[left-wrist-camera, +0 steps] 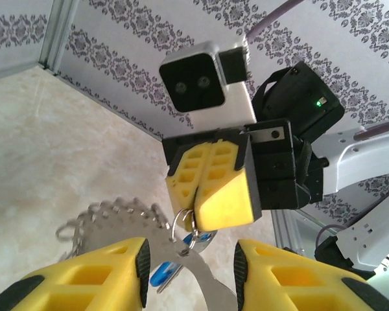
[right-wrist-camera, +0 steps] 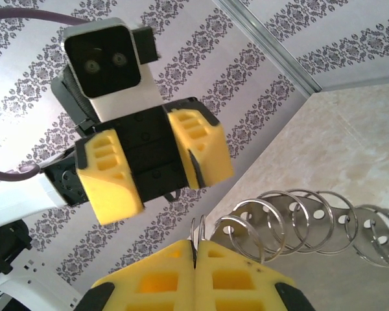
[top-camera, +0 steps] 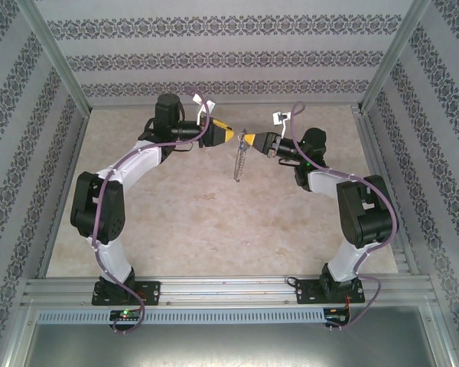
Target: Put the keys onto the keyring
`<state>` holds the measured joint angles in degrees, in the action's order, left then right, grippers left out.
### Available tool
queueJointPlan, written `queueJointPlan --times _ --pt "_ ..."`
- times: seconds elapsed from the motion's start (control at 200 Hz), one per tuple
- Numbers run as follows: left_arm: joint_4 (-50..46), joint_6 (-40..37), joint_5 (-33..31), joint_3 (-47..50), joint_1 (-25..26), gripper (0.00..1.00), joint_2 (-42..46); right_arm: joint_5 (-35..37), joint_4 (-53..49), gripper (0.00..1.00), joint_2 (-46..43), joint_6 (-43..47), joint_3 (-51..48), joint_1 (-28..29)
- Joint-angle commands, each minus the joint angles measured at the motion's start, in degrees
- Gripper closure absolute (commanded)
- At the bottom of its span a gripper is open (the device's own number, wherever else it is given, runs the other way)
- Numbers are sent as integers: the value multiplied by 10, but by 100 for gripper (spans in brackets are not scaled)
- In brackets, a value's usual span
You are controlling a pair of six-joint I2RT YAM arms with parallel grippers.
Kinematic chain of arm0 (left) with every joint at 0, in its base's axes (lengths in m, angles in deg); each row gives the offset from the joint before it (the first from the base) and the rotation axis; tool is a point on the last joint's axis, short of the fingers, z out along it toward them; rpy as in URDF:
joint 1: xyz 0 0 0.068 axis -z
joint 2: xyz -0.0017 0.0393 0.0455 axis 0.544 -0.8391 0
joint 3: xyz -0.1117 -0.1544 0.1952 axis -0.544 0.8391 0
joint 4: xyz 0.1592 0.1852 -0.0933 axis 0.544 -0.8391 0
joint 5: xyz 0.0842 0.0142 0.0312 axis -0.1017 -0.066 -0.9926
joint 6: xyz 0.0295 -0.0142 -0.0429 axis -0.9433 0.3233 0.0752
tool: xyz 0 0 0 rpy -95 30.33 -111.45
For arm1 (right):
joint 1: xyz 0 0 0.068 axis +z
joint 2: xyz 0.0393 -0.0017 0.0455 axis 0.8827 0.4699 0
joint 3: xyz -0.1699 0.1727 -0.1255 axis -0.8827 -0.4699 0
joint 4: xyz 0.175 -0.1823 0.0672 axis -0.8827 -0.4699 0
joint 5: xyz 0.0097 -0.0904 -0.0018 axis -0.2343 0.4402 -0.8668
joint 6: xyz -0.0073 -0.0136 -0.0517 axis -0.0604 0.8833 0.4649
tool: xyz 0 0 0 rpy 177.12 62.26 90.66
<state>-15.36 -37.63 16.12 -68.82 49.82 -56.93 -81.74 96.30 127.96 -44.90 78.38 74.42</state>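
Above the far middle of the desk [top-camera: 176,229], right gripper [left-wrist-camera: 198,217] pinched shut on the top of the keyring [top-camera: 239,162], which dangles limp in the air, left gripper [left-wrist-camera: 191,258] facing it with fingers parted, blue-headed key [left-wrist-camera: 161,275] hanging just below the right gripper's tips

My top camera looks down from above and behind the arm bases, far enough back to take in the whole worktop [top-camera: 214,229]. Each wrist camera rides close behind its own tool. The left end effector [left-wrist-camera: 189,269] and right end effector [right-wrist-camera: 196,253] face each other, and all views share the keyring [top-camera: 240,160] between them.
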Motion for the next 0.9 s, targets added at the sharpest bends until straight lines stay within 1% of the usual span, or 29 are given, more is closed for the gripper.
queueJointPlan --times 0.0,0.495,0.759,0.894 --pt "-10 -7 25 -20 0 60 -3 -14 26 100 -4 12 20 9" --pt "15 15 41 -29 16 61 -29 -11 25 100 1 11 25 17" --pt "49 41 46 -31 20 61 -38 -9 25 100 4 10 27 20" --pt "66 52 48 -31 21 64 -40 -9 25 100 6 10 28 20"
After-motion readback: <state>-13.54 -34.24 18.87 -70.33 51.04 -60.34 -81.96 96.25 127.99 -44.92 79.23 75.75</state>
